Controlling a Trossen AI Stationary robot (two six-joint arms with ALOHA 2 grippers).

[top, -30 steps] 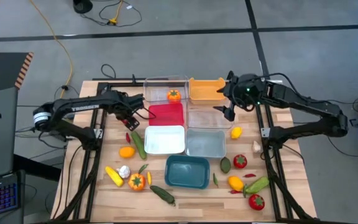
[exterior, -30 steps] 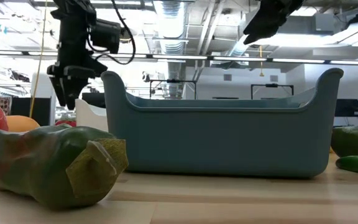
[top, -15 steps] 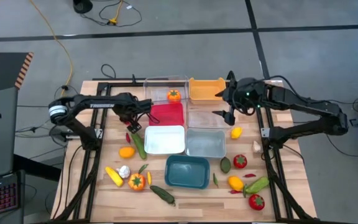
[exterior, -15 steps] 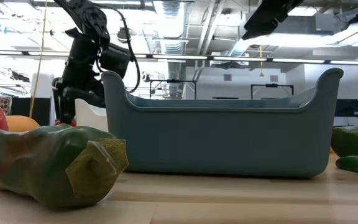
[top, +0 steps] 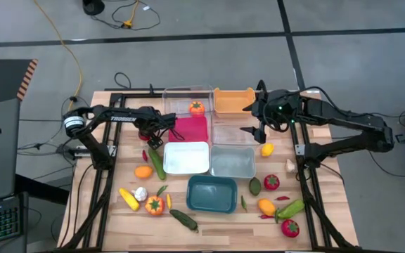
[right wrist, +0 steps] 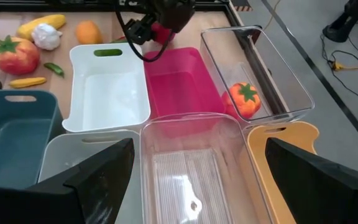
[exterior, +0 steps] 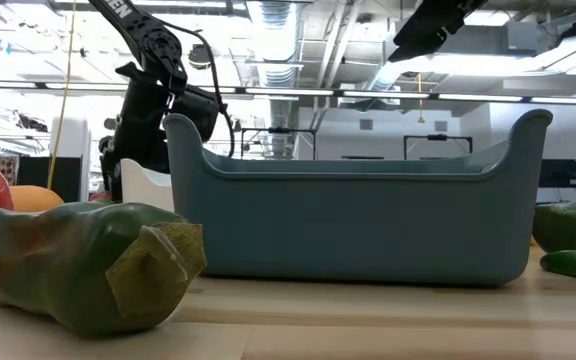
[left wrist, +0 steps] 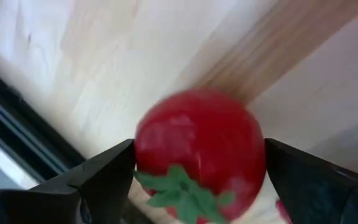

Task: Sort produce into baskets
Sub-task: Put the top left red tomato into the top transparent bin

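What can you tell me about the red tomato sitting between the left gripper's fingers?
The round red toy tomato looks glossy and plastic, with a green leafy calyx on the side facing the wrist camera. It lies on the light wooden table beside the red basket. The left gripper is open, one dark finger on each side of it. Whether the fingers touch it cannot be told.

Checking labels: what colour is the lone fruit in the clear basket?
Orange with a green stalk; clearest in the right wrist view.
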